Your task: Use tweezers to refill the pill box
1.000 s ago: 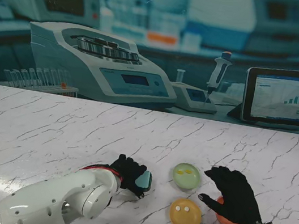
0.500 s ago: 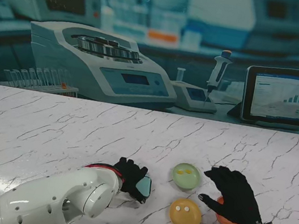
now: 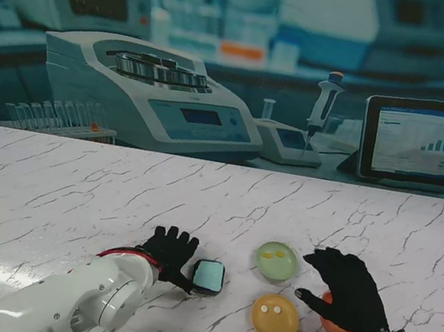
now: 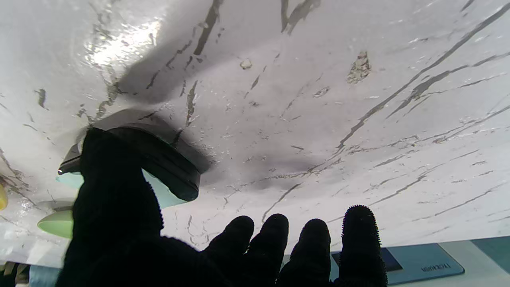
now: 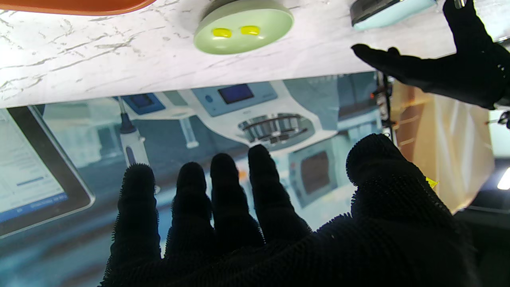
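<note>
Marble table (image 3: pixel 49 180) is what you see, white with dark veins. Your left robot hand (image 3: pixel 167 250) lies low on it with its fingers spread apart. It holds nothing. Just to its right sits the pill box (image 3: pixel 208 277), a small square box with a dark rim and a pale blue top. The thumb of that robot hand is touching the side of the box. In your left wrist view the thumb covers part of the pill box (image 4: pixel 159 167), and the other fingertips (image 4: pixel 358 231) are apart from each other.

To the right of the box you see two round dishes. The green dish (image 3: pixel 277 260) is farther from you and has two small yellow pills in it. The yellow dish (image 3: pixel 275 317) is nearer to you and has two small white pills in it. The two dishes are near each other but do not touch.

Your right robot hand (image 3: pixel 348 291) hangs over an orange dish (image 3: pixel 334 324) and hides most of it. Its fingers are spread and it holds nothing. In your right wrist view the green dish (image 5: pixel 243 27) shows its two yellow pills clearly.

You cannot make out any tweezers in these views.
</note>
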You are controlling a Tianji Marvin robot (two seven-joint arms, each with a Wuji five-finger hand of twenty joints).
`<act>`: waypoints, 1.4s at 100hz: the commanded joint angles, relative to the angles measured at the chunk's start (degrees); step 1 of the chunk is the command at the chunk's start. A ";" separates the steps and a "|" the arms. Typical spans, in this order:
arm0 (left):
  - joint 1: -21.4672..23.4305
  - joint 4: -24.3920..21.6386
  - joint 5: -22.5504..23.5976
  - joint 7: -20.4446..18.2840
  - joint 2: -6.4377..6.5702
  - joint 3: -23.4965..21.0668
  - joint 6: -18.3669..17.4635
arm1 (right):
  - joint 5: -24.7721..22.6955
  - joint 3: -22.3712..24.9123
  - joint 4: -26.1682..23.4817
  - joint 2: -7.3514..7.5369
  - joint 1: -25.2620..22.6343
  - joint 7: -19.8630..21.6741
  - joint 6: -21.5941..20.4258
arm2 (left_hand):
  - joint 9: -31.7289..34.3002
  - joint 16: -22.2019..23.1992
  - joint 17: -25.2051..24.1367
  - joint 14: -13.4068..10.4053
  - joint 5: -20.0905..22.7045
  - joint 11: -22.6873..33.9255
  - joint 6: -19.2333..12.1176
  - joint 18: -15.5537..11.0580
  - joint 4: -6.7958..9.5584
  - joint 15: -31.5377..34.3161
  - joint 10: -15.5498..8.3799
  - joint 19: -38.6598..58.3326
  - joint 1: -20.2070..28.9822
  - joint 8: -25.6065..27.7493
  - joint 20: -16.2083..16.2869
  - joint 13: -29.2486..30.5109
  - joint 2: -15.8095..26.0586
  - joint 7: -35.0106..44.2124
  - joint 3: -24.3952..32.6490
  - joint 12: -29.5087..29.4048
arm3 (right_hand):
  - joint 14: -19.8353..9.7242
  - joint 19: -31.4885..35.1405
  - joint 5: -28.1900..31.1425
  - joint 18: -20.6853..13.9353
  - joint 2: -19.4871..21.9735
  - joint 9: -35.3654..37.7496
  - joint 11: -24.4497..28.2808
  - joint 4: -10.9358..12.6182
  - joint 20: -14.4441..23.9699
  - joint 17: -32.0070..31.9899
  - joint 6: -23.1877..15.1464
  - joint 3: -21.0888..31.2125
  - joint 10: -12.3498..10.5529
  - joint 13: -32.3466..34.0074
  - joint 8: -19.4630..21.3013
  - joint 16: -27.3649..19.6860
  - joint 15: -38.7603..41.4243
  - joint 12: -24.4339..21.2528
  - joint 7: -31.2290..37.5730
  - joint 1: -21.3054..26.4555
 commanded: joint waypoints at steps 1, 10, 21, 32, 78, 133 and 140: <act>1.89 0.47 -0.10 1.93 -0.10 0.03 -1.43 | 0.05 -0.41 -0.37 -0.27 -0.53 0.23 0.21 | -2.13 -0.74 -0.63 -0.78 -1.97 -1.15 -0.52 2.75 1.98 -1.27 -0.44 -1.50 -2.13 -0.02 -0.66 -1.51 0.91 0.14 1.31 -0.38 | 0.68 -0.53 -0.62 4.59 0.11 -1.91 -0.93 0.84 0.63 -0.96 -1.05 -0.43 0.76 -1.83 0.92 -0.14 -0.67 -0.32 -1.08 1.43; 3.78 0.93 1.01 4.80 -0.36 -1.56 -2.83 | -0.04 -0.69 -0.51 -0.23 -0.57 0.40 0.43 | -2.33 -0.52 -0.96 -0.99 -2.57 -1.22 -1.51 3.30 1.97 -1.40 -0.63 0.00 -2.54 0.25 0.14 -1.56 0.54 0.11 1.47 -0.16 | 0.72 -0.52 -0.71 4.61 0.11 -1.86 -0.90 0.83 0.65 -0.92 -1.09 -0.42 0.72 -1.77 0.92 -0.13 -0.63 -0.33 -1.12 1.43; 4.70 1.60 2.00 6.56 -0.44 -2.45 -4.28 | -0.09 -0.97 -0.83 -0.19 -0.67 0.70 0.73 | -2.53 -0.02 -0.88 -1.58 -2.83 -1.00 -3.17 3.28 1.92 -1.16 -0.74 1.35 -2.72 0.57 0.79 -1.45 0.37 0.29 1.48 0.28 | 0.68 -0.52 -0.80 4.64 0.03 -1.79 -0.84 0.83 0.69 -0.91 -1.11 -0.41 0.67 -1.69 0.92 -0.09 -0.55 -0.33 -1.17 1.41; 4.94 2.13 1.47 7.13 -0.45 -2.66 -5.07 | -0.26 -1.13 -1.20 -0.16 -0.81 0.90 1.13 | -2.23 2.38 -1.22 -2.12 -2.80 -0.58 -4.17 2.80 1.85 0.47 -1.36 6.70 -2.58 1.71 3.86 -0.99 0.02 0.93 1.46 1.66 | 0.68 -0.48 -0.80 4.67 0.02 -1.74 -0.81 0.81 0.73 -0.82 -1.15 -0.43 0.71 -1.66 0.93 -0.06 -0.51 -0.32 -1.18 1.31; 5.54 4.22 -0.23 11.34 -0.78 -2.33 -6.87 | -0.94 -1.82 -2.16 -0.02 -0.95 1.37 2.10 | -1.18 11.55 -1.45 -4.21 -0.61 1.14 -11.00 0.56 2.09 6.69 -3.10 18.58 1.68 8.99 17.66 0.70 -0.76 4.88 1.73 5.50 | 0.71 -0.29 -0.51 4.67 -0.12 -1.39 -0.49 0.82 0.96 -0.60 -0.97 -0.26 0.75 -1.36 1.11 0.18 -0.18 -0.10 -0.96 1.47; 5.28 5.52 -3.01 14.02 -1.27 -1.18 -6.76 | -1.15 -2.28 -2.74 -0.08 -0.94 0.78 2.69 | 1.99 16.51 -1.44 -5.69 4.27 4.84 -14.71 -0.03 1.75 11.61 -5.74 22.19 12.74 20.36 21.38 3.49 0.46 10.72 1.82 9.45 | 2.56 13.97 2.09 1.54 -0.06 3.25 3.11 0.83 9.16 4.03 -0.04 -0.51 1.90 3.05 2.58 7.01 8.11 3.28 1.12 2.16; 5.34 5.66 -3.26 14.22 -1.30 -1.13 -6.71 | -1.26 -2.35 -2.99 -0.08 -0.98 0.72 2.84 | 2.15 16.53 -1.45 -5.81 4.49 5.04 -15.02 0.00 1.70 11.70 -5.90 22.27 13.14 20.80 21.40 3.73 0.61 10.94 1.66 9.52 | 3.07 18.34 2.50 -0.57 -0.12 4.45 5.86 0.84 11.77 5.04 0.26 -0.56 2.19 2.94 2.74 11.36 14.31 6.12 1.37 2.32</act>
